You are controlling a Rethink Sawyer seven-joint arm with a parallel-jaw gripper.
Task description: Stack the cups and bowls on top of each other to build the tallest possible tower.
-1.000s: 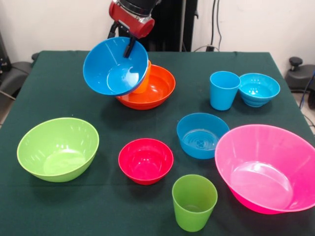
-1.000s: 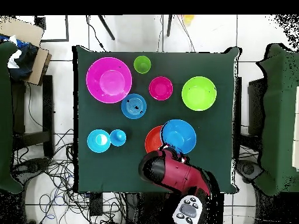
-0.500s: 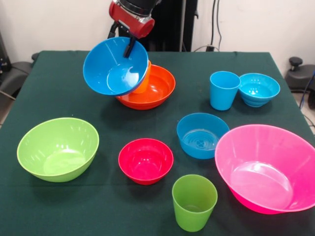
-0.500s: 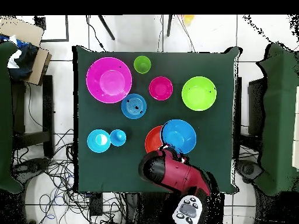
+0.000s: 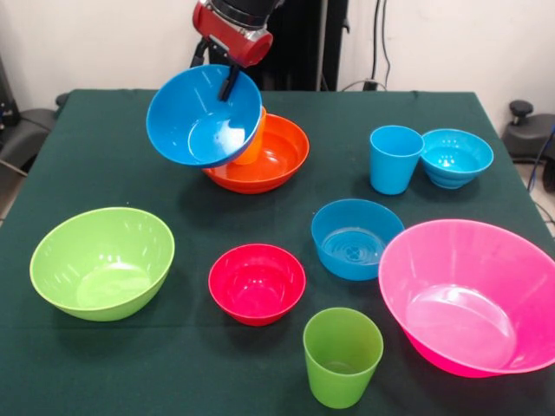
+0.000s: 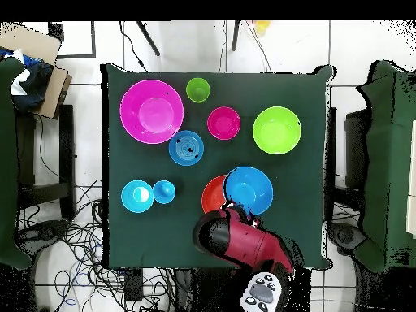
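Nearest the camera on the dark green desk [image 5: 104,364]: green cup [image 5: 342,356], upright, alone at the front edge. Just behind and to the right, large pink bowl [image 5: 473,295], tipped slightly toward the camera. Left of the cup, small red bowl [image 5: 257,282]; further left, well apart, large lime green bowl [image 5: 102,262]. Between red and pink, medium blue bowl [image 5: 355,238], rim close to the pink one. Further back on the right, light blue cup [image 5: 395,159] standing upright just beside small turquoise bowl [image 5: 455,157]. Back left of centre, wide orange bowl [image 5: 264,154] resting on the desk, with an orange cup [image 5: 253,139] partly visible inside it. Above and partly in front of that, large blue bowl [image 5: 204,117], lifted clear of the desk and tilted with its opening toward the camera. At its far rim, tool [image 5: 229,83] clamped on the edge, one dark finger visible inside the bowl, red arm [image 5: 232,33] reaching down from above.
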